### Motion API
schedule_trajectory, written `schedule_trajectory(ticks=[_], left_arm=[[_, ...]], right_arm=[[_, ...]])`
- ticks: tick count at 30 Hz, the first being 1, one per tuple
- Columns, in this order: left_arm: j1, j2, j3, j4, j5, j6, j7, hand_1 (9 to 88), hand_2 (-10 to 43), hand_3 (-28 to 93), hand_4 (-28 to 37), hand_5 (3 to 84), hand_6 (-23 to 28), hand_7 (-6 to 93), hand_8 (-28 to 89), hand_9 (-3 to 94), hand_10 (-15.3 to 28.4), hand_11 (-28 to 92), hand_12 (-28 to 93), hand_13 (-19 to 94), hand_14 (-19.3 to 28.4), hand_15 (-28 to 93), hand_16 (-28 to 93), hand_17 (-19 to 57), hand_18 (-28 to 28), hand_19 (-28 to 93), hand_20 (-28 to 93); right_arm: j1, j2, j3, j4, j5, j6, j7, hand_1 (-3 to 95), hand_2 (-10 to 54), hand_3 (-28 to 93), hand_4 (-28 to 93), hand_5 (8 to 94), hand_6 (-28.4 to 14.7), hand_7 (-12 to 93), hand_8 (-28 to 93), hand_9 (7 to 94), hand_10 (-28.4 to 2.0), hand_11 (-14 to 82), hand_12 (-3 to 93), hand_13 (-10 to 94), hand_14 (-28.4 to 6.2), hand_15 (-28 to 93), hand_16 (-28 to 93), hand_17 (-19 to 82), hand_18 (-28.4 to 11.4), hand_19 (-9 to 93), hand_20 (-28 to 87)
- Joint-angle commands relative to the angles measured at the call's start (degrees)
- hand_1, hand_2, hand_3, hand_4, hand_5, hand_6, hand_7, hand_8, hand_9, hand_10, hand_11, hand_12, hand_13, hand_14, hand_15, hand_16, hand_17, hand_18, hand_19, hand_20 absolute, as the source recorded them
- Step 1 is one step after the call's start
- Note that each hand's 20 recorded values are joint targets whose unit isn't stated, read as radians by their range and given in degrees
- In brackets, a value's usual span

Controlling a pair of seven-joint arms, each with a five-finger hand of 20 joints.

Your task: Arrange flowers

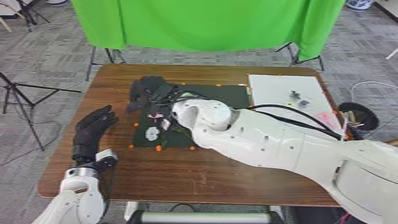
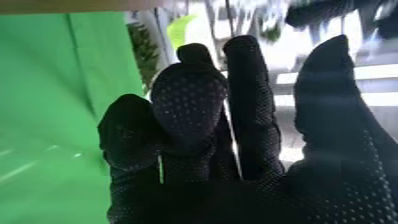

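From where I stand, the next move seems to turn on the pink blossom (image 1: 158,117) and the white flower (image 1: 152,133), both at the left side of the dark mat (image 1: 209,93), on the robot's side of its right hand (image 1: 149,91), which is nearer the pink one; which way their stems run I can't make out. That hand looks released, its fingers extended and nothing in its grasp that I can see, while the left hand (image 1: 92,127) lies beside the mat, fingers loosely outstretched and holding nothing.
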Motion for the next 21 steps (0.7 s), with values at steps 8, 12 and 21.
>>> schedule_trajectory(ticks=[8,12,21], left_arm=[[0.6,-0.26,0.17,0.36,-0.81,0.53,0.44,35.5,-7.1,71,-15.7,51.0,-0.2,20.9,-9,47.9,12.2,23,12,42,16.2,26,-1,10.9,11.0,11,19],[0.9,-0.32,0.01,0.21,-0.84,0.46,0.25,35.5,-7.1,71,-15.9,51.1,-0.2,20.9,-9,47.9,12.3,23,12,42,16.2,26,-2,11.0,10.9,11,19],[1.2,-0.52,-0.37,0.0,-0.45,0.29,-0.36,35.6,-7.0,71,-15.9,51.1,-0.1,20.9,-9,47.9,12.4,23,12,42,16.2,26,-2,11.0,10.9,11,19]], right_arm=[[-0.6,0.4,-0.1,1.5,-5.2,-9.0,4.9,26.8,2.7,69,-14,63.7,3.1,18,-11,59.0,-13.3,8.2,18.0,83,-6.6,62,29,55,-15.7,93,55],[-0.5,1.1,-0.1,1.3,-5.9,-9.6,5.2,25.9,2.6,69,-14,64.4,2.2,17,-11,59.0,-13.3,8.3,17.9,83,-6.6,62,29,55,-15.9,93,55],[-1.0,2.6,-0.1,0.9,-6.1,-11.4,5.2,24.9,2.4,69,-14,68.4,1.3,17,-11,59.7,-13.3,8.3,17.5,83,-6.7,61,28,55,-15.9,93,54]])
